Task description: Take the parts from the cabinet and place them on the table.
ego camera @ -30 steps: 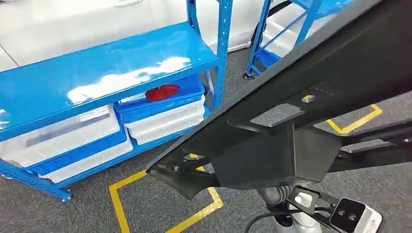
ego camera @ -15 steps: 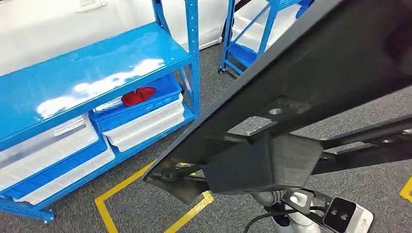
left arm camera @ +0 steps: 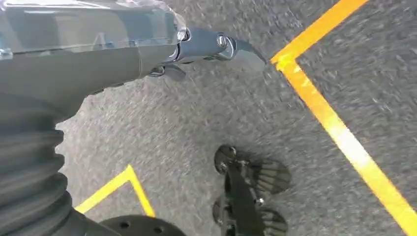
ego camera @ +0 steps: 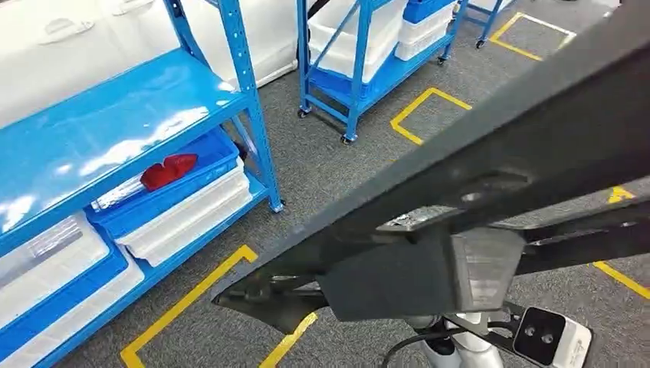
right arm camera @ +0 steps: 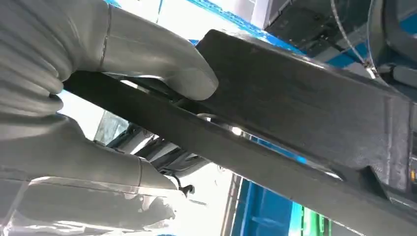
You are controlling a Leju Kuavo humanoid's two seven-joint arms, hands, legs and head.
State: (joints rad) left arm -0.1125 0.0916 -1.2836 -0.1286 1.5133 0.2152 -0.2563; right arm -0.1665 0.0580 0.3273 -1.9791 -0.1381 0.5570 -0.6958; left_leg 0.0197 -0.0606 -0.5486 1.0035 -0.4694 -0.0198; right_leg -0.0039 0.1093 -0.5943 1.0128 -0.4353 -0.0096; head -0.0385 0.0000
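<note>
A long black part (ego camera: 490, 146) is seen across the head view, in front of the blue rack (ego camera: 115, 130) and hiding much of the floor. Only in the right wrist view is the grip made out: the right hand (right arm camera: 113, 98) is clamped on the part (right arm camera: 275, 123), thumb pressed on its upper face. In the left wrist view the left hand (left arm camera: 162, 49) is seen above grey carpet (left arm camera: 196, 118) with yellow tape (left arm camera: 344, 137); its fingers are extended, holding nothing. A red item (ego camera: 169, 170) lies in a blue bin (ego camera: 165, 192) on the rack's lower shelf.
</note>
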